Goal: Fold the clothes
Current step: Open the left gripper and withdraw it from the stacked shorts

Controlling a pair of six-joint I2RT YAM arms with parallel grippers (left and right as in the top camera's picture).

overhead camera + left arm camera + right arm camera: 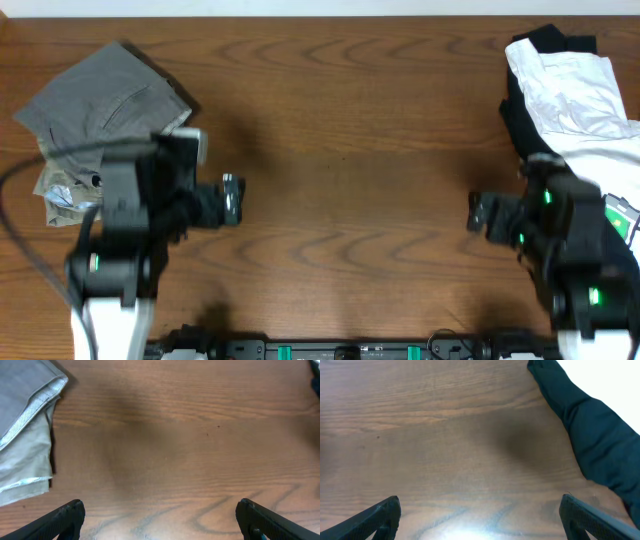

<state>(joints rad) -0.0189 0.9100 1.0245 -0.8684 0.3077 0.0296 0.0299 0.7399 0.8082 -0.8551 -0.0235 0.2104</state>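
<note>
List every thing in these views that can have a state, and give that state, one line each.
grey shorts, look folded into a compact shape, lying partly over the khaki pair
khaki shorts, lying flat, partly under the grey pair
white garment, crumpled, on top of the black one
black garment, bunched, not folded
left pincer, open, holding nothing
right pincer, open, holding nothing

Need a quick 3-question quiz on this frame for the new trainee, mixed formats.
1. True or false: the left hand grips the grey shorts.
2. The white garment lies on: A) black garment B) grey shorts C) a tray.
3. Which garment lies under the grey shorts?
Key: 1 false, the hand is open and empty. 2 A. 3 The khaki shorts.
</note>
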